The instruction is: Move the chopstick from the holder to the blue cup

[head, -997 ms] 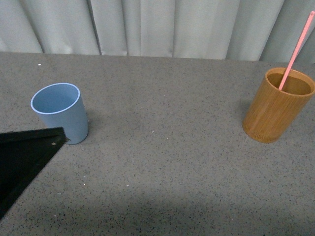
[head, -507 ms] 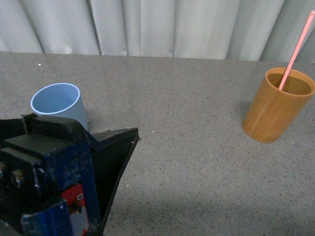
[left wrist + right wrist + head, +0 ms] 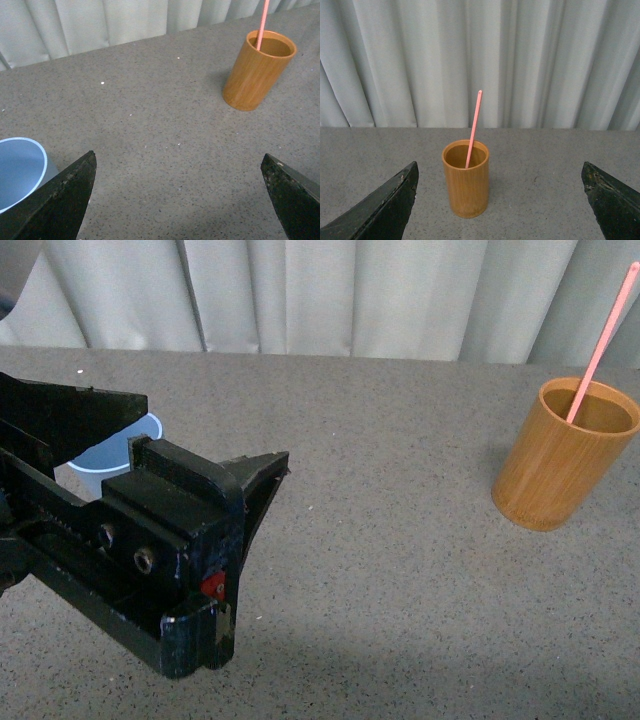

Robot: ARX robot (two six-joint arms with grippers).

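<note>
The pink-red chopstick (image 3: 603,340) leans inside the orange-brown holder (image 3: 565,455) at the table's right. My left gripper (image 3: 215,427) fills the left foreground of the front view and is open. It hides most of the blue cup (image 3: 110,455), of which only a sliver shows. In the left wrist view the blue cup (image 3: 17,170) stands beside one finger of the open left gripper (image 3: 178,155), with the holder (image 3: 257,75) and chopstick (image 3: 262,25) far off. The right gripper (image 3: 500,165) is open, and the holder (image 3: 466,185) with the chopstick (image 3: 473,127) stands ahead of it, apart.
A grey speckled tabletop (image 3: 400,560) stretches between cup and holder. Pale pleated curtains (image 3: 330,295) close the far side behind the table's back edge.
My left arm has come up and forward into the front view, now covering most of the blue cup. Cup, holder and chopstick have not moved.
</note>
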